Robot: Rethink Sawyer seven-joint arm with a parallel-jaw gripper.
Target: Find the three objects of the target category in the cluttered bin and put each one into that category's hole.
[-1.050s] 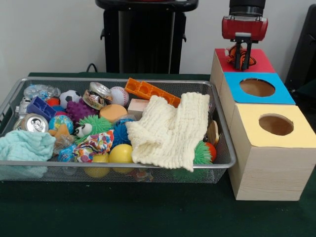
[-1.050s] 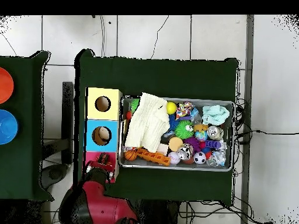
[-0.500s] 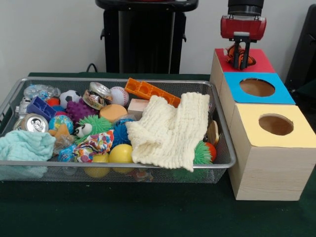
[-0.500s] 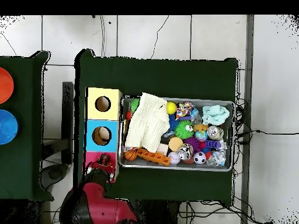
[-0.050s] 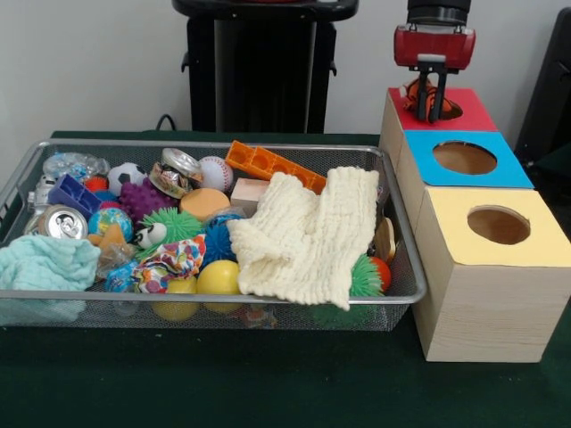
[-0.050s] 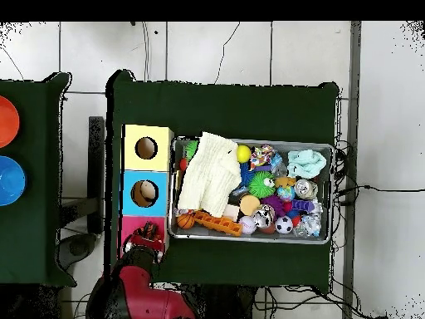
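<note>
Red-housed hand (image 5: 433, 100) with slim black fingers (image 5: 426, 93), black arm above.

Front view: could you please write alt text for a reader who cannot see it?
The robot's claw hangs over the red-topped box, gripping a small orange soft toy above its hole. Blue-topped and yellow-topped boxes stand in line nearer the camera, beside a wire bin crowded with toys, cans and a cream cloth.

The bin (image 5: 18, 178) sits on the bench (image 5: 268, 392), full of toys, with a cloth (image 5: 308, 236) on top. 3 boxes (image 5: 486, 267) stand in a row right beside it.
</note>
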